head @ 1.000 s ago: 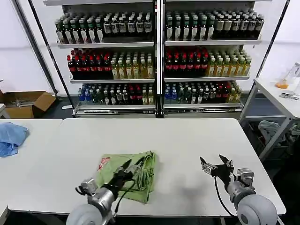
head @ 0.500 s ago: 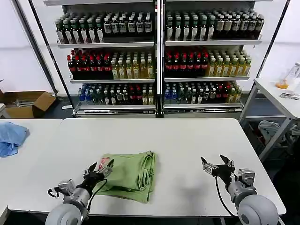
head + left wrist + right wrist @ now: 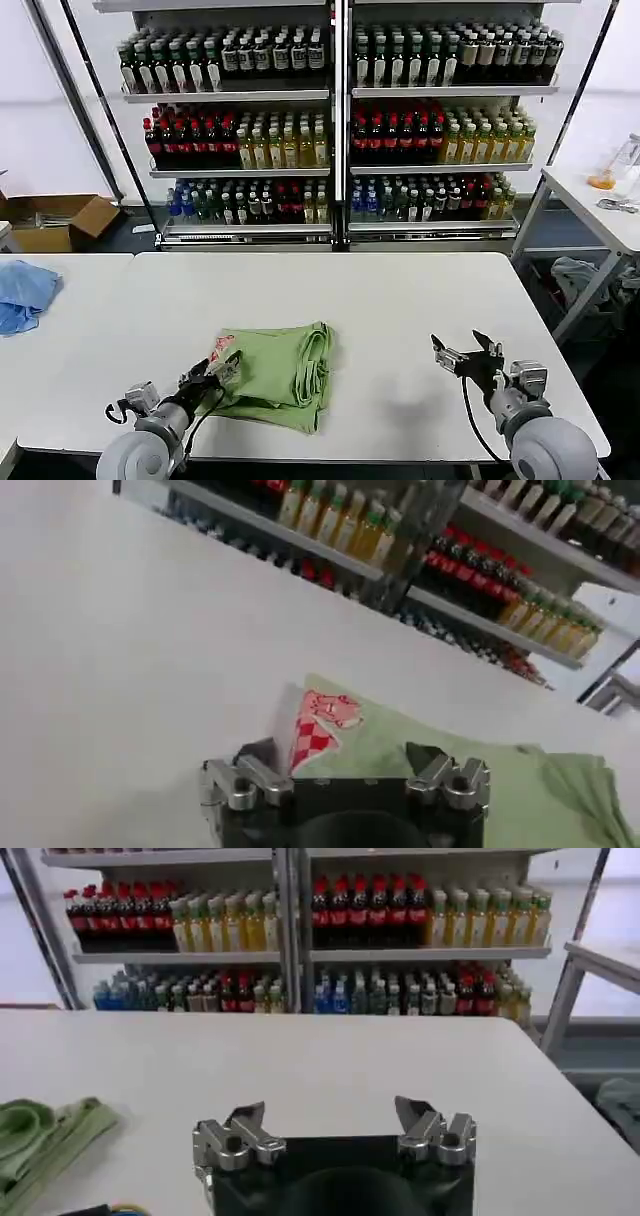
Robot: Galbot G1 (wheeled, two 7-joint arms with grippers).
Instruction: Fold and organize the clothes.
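Looking down, I see my left gripper point(image 3: 214, 372) at the near left corner of the folded light green soft-fabric shirt point(image 3: 275, 374), fingers spread, gripping nothing, tips by the red-and-white checkered print point(image 3: 315, 735). That shirt lies on the white table point(image 3: 380, 300). Well right of the shirt, my right gripper point(image 3: 466, 356) hovers wide open and empty. Beyond the shirt stand metal shelves of bottled drinks point(image 3: 335, 120).

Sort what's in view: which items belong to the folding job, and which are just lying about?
Job: green shirt, folded on the table; left gripper at its edge; right gripper, idle.
Lying about: blue cloth, cardboard box, bottle shelves.
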